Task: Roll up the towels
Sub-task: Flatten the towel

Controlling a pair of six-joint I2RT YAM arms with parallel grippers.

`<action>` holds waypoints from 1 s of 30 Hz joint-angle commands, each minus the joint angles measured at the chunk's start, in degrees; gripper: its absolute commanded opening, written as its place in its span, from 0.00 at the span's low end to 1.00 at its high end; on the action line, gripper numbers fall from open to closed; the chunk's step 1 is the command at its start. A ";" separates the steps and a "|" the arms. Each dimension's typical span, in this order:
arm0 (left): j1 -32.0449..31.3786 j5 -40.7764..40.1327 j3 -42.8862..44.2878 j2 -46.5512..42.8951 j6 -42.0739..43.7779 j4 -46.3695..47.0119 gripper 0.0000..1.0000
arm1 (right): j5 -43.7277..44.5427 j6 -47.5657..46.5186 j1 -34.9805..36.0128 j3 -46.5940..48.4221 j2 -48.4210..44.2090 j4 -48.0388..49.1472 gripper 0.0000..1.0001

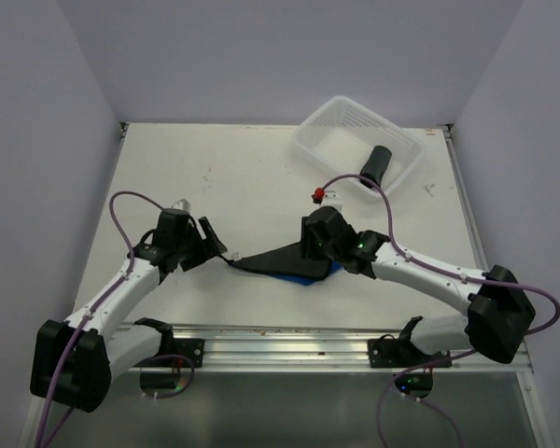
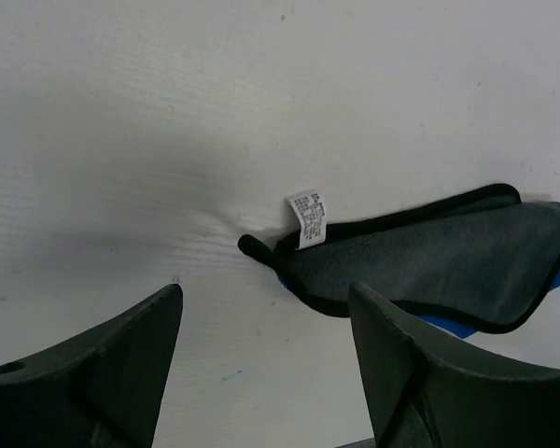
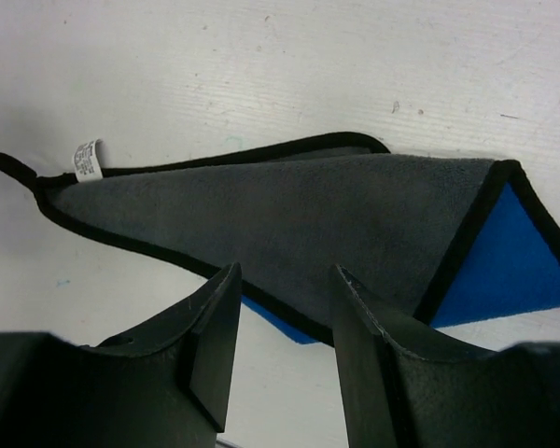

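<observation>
Left claw [image 2: 264, 289] spread wide, empty, folded blue towel [image 3: 289, 205] just ahead, right claw [image 3: 286, 273] parted over towel's near edge

From my remote seat, the blue towel [image 1: 285, 265] with black edging is lying loosely folded on the bench [image 1: 215, 177], grey side facing up, its white tag [image 2: 306, 219] showing at the left tip. The dark towel [image 1: 375, 162] is sitting rolled in the white basket [image 1: 336, 140].
</observation>
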 commanded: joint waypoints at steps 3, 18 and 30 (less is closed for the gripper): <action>-0.20 2.77 -4.25 2.78 -4.41 7.92 0.74 | -1.18 -0.24 -0.43 -2.20 -5.85 2.51 0.46; -0.64 0.66 -3.20 9.11 -5.03 17.32 0.55 | 2.96 3.35 -2.80 -10.19 -10.26 -5.84 0.37; -1.08 2.50 -3.55 11.84 -4.15 21.73 0.00 | -3.89 9.77 -2.98 -16.44 -9.21 -1.28 0.43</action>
